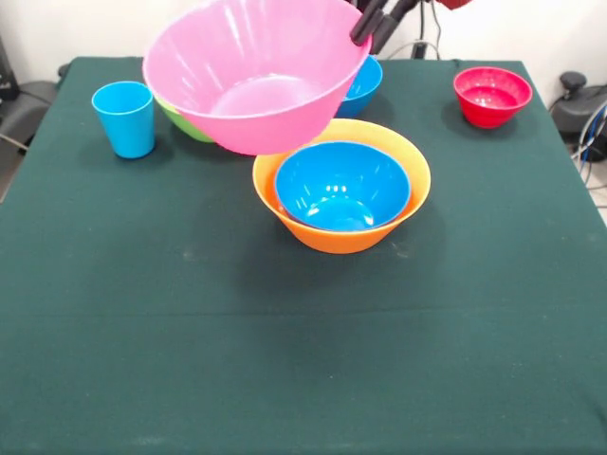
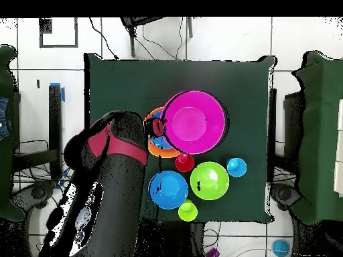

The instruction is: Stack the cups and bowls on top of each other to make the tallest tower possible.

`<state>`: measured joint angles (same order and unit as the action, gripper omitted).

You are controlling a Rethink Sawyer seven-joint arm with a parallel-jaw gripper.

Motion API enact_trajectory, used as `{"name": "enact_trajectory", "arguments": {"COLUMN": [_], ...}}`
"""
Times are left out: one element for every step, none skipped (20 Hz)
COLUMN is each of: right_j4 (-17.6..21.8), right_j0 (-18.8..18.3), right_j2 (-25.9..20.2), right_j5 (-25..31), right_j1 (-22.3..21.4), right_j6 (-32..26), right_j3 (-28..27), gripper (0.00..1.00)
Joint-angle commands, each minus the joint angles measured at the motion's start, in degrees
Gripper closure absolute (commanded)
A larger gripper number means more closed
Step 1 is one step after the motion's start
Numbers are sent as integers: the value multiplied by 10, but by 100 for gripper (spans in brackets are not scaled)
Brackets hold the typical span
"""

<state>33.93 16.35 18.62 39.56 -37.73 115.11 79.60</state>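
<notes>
Green-clothed table [image 1: 142, 313] held orange bowl [image 1: 341, 232] nesting a blue bowl [image 1: 341, 185]; gripper [image 1: 372, 24] clenched pink bowl [image 1: 251, 71] by its rim, lifted just above, likely for stacking

A table [image 1: 303, 360] covered in dark green cloth fills most of the front view; the cloth shows faint creases and a few pale specks. Beyond its far edge stands a pale wall [image 1: 95, 24], with cables [image 1: 593, 133] trailing at the right side. From overhead, the table sits on a white tiled floor [image 2: 228, 40], where thin cables [image 2: 157, 43] run.
</notes>
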Motion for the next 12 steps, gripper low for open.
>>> {"name": "enact_trajectory", "arguments": {"right_j4": [-27, -29, -32, -35, -39, -43, -47, -48, -50, -51, -53, -53], "right_j0": [12, 14, 17, 20, 23, 27, 32, 36, 40, 43, 45, 46], "right_j2": [-19, -17, -16, -15, -15, -14, -11, -9, -6, -4, -2, -1], "right_j5": [-20, -22, -25, -28, -31, -34, -39, -40, -44, -46, -52, -55], "right_j1": [19, 20, 22, 23, 25, 27, 31, 33, 37, 39, 41, 44], "right_j6": [124, 129, 136, 144, 153, 161, 175, 180, 189, 192, 197, 201], "right_j3": [25, 26, 27, 28, 29, 31, 32, 32, 33, 32, 33, 33], "gripper": [100, 100, 100, 100, 100, 100, 100, 100, 100, 100, 100, 100]}}
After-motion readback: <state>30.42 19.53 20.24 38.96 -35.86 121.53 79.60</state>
